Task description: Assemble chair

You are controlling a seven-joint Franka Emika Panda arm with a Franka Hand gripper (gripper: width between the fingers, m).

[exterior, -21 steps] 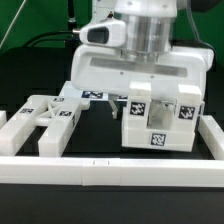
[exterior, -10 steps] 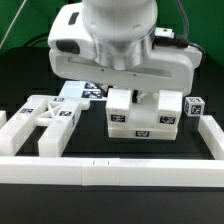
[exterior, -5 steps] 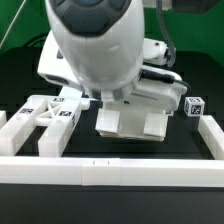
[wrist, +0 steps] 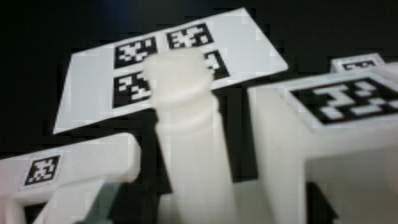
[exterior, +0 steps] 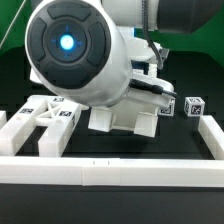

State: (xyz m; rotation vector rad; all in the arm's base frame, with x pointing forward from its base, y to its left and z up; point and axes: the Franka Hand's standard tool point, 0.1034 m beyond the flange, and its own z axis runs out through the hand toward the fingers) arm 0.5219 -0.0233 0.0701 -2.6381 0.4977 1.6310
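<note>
In the exterior view the arm's big white body with a blue light fills the middle and hides my gripper. Under it lies the white slotted seat block (exterior: 128, 120), low over the black table. The X-braced frame (exterior: 45, 114) lies at the exterior view's left. A small tagged piece (exterior: 193, 105) stands at the exterior view's right. In the wrist view a white bar of the seat block (wrist: 189, 130) runs straight up from my gripper (wrist: 199, 205), which is shut on it. A tagged block face (wrist: 347, 108) and another tagged part (wrist: 63, 170) flank the bar.
The marker board (wrist: 169, 62) with its tags lies on the black table beyond the bar. Long plain white border rails (exterior: 110, 170) run along the front, with side rails at both ends (exterior: 213, 135).
The arm has swung round and leaned toward the camera, so it now hides most of the scene. The seat block turned from tilted upright to lying flat and shifted toward the exterior view's left.
</note>
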